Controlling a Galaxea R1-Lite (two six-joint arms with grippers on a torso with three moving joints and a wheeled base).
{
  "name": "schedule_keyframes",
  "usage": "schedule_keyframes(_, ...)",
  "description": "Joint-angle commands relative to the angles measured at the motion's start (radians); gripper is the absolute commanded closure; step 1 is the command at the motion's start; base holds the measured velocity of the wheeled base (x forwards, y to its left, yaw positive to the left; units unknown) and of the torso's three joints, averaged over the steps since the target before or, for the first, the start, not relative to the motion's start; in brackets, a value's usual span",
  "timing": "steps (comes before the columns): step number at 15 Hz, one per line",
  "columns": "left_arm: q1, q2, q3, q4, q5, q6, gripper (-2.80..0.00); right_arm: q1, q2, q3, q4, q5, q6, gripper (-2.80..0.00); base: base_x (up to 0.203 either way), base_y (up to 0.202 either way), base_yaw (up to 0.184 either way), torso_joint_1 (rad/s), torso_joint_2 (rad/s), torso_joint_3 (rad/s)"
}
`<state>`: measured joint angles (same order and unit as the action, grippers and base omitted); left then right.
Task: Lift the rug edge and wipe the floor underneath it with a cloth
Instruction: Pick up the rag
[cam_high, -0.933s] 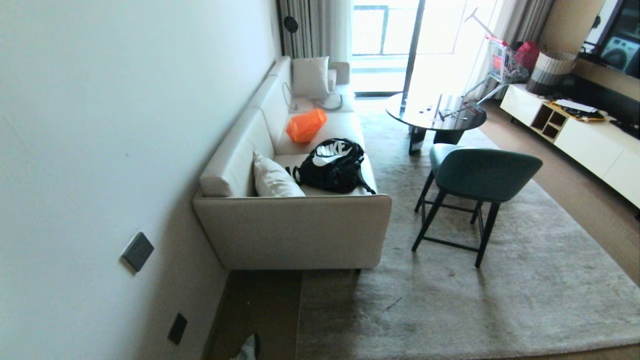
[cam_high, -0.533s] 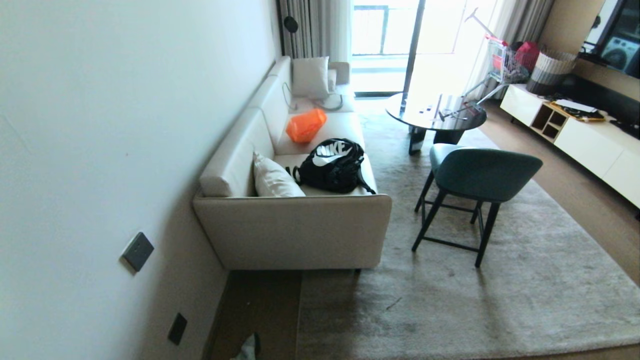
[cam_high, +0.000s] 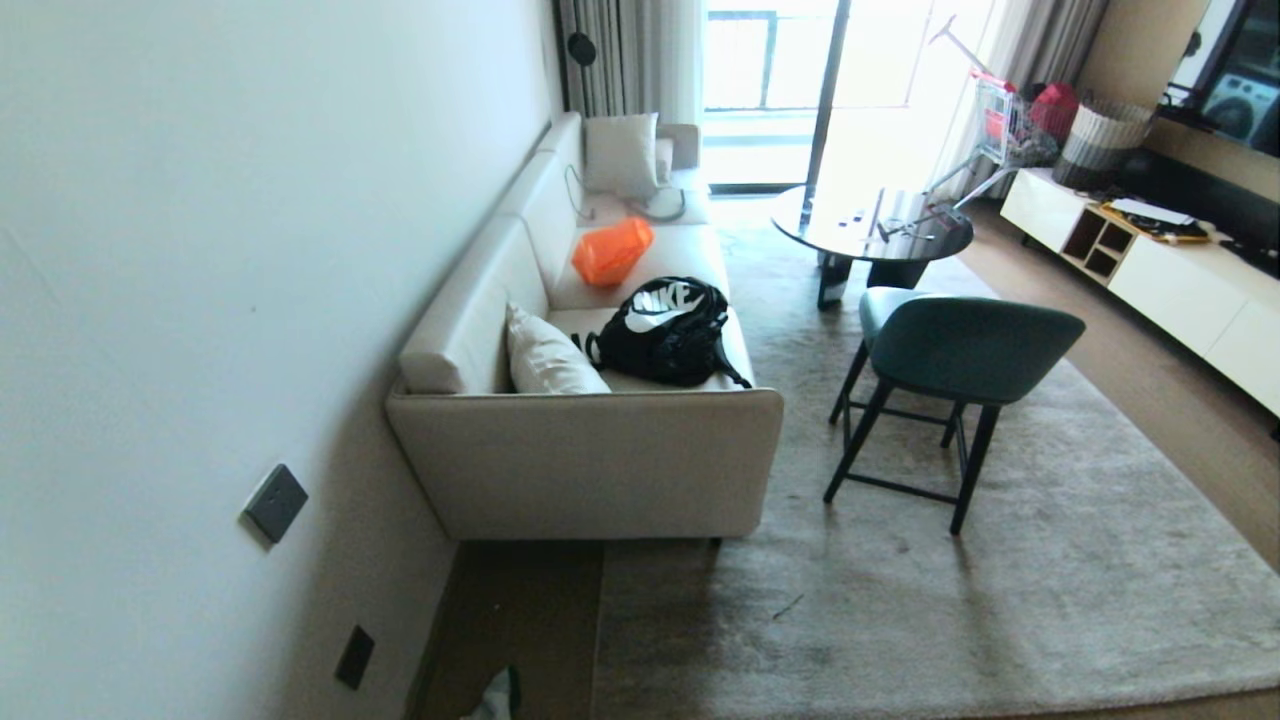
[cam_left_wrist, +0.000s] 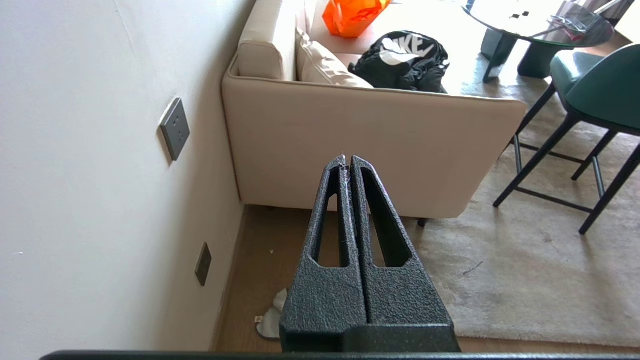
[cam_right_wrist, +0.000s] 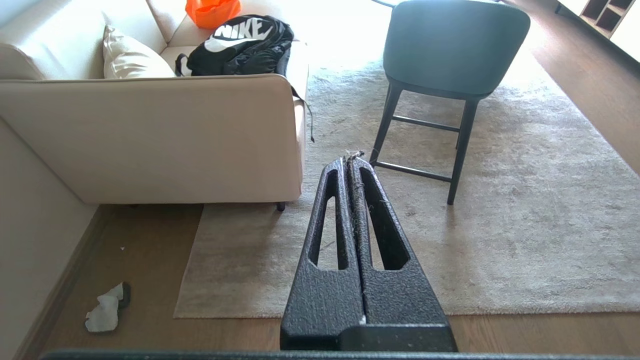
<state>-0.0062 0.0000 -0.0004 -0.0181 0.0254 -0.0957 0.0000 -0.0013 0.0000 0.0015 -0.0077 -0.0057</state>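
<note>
Tools: my left tool (cam_left_wrist: 348, 161) and right tool (cam_right_wrist: 352, 162) pressed together, empty, aloft.
Cloth (cam_right_wrist: 106, 308): on floor (cam_right_wrist: 130, 240) near rug edge (cam_right_wrist: 191, 265).
Approach: I'd spread one tool, pinch cloth first.

**No visible change**

From where I stand, nothing has moved between the earlier head views and this one. The head view's framing is identical, so the camera has not shifted either. Neither arm has come into that view. No object has been picked up, nudged, added or taken away anywhere in the room.
</note>
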Motion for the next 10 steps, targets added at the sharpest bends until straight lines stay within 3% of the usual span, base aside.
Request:
schedule_keyframes(1,0.0,0.0,-0.001,0.0,0.001,-0.001,0.0,0.0,0.001,0.0,0.0,0.0,0.0,0.0,0.0,0.0,0.0,0.0,0.0,0.0)
schedule_keyframes(10,0.0,0.0,-0.001,0.0,0.001,-0.001,0.0,0.0,0.001,0.0,-0.001,0.0,0.001,0.0,0.0,0.0,0.0,0.0,0.0,0.0)
